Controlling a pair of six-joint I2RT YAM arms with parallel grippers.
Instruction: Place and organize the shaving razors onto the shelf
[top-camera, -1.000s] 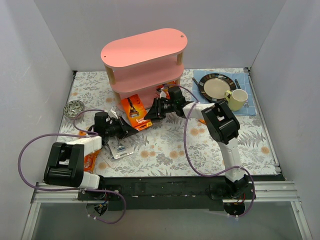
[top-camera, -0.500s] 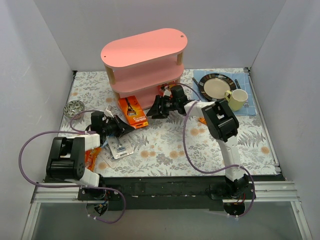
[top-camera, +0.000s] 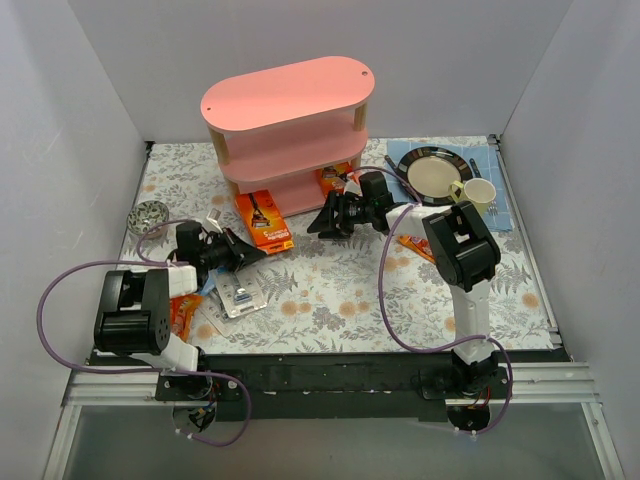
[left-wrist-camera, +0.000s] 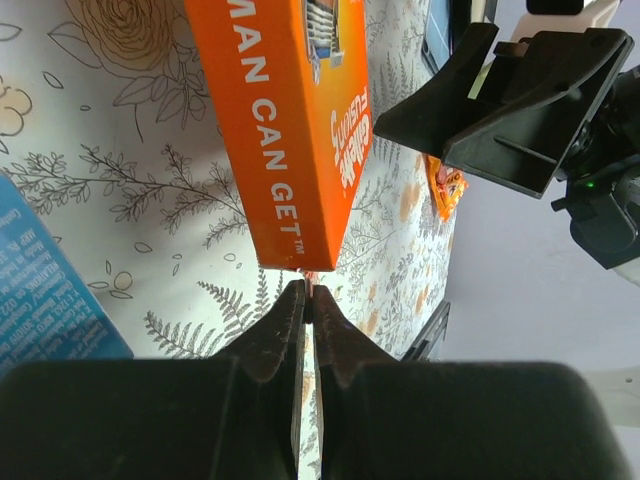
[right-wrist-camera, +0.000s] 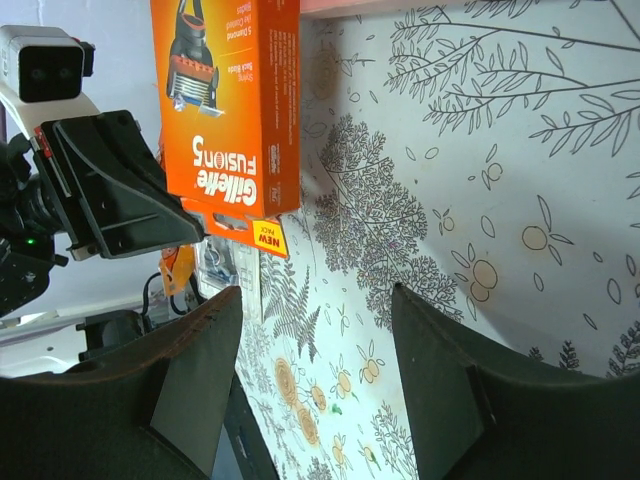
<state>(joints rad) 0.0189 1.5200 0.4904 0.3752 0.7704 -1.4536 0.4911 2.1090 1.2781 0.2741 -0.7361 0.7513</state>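
Pressing black fingers (left-wrist-camera: 275, 335) of left gripper (left-wrist-camera: 307, 290) fully together, gripping the hang tab at the near end of flat orange rectangular cardboard razor pack (left-wrist-camera: 290, 120). Spreading right gripper's (right-wrist-camera: 315, 300) fingers (right-wrist-camera: 200, 370) wide, empty, facing that 1 pack. Held above floral tablecloth (top-camera: 330, 290), at the foot of pink 3-tier oval-board shelf (top-camera: 290, 100).

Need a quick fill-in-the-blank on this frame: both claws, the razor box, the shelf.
1. The left claw is ___.
2. The right claw is ___ and holds nothing.
3. The orange razor box is held just in front of the ___ shelf.
Missing words: shut; open; pink.
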